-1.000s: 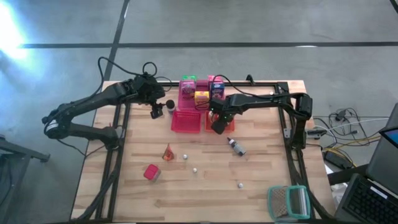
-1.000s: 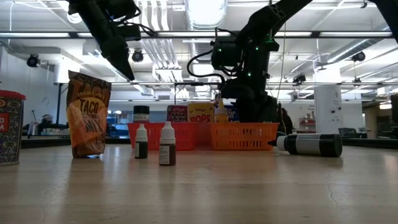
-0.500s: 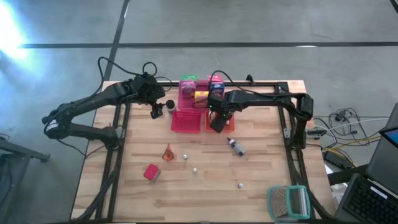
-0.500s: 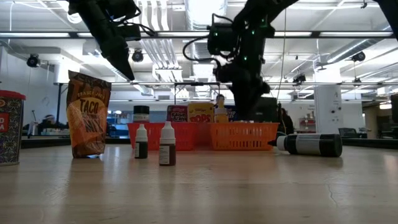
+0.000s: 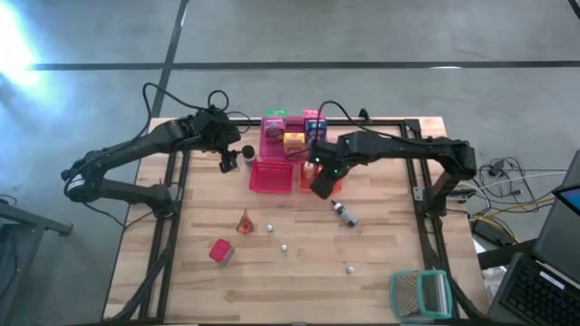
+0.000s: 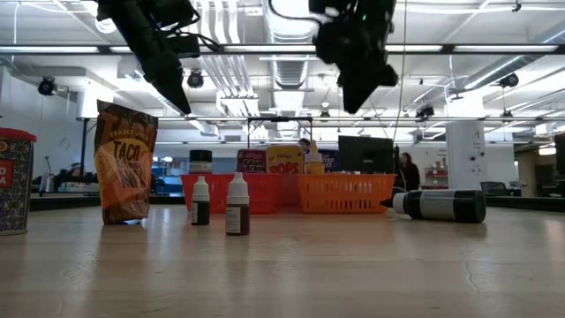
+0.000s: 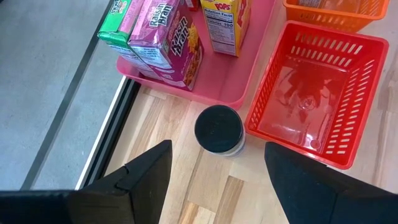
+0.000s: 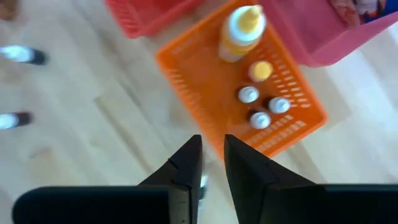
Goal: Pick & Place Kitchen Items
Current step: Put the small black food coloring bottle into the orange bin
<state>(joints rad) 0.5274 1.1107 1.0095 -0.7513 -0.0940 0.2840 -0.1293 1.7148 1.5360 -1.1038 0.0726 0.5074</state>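
My right gripper (image 5: 323, 186) (image 6: 360, 95) hangs high over the orange basket (image 8: 181, 79), pointing down. Its fingers (image 8: 211, 149) stand a narrow gap apart with nothing between them. In the basket stand a yellow squeeze bottle (image 8: 241, 28) and several small capped bottles (image 8: 249, 94). My left gripper (image 5: 227, 162) (image 7: 217, 155) waits open in the air above a black-lidded jar (image 7: 219, 129), which stands on the table beside the pink tray (image 7: 230, 87) of cartons (image 7: 166, 37). A dark bottle (image 5: 343, 213) lies on its side on the table.
A red basket (image 5: 272, 177) stands between the pink tray and the table's middle. A taco bag (image 5: 245, 222), a red can (image 5: 220, 251) and three small bottles (image 5: 284, 246) stand toward the near side. A teal-framed mesh thing (image 5: 420, 294) sits at the near right corner.
My right gripper has risen straight out of the orange basket to well above its rim, empty, and drifted slightly toward the table's near edge. The bottles in the basket have stayed where they were. My left arm has kept still.
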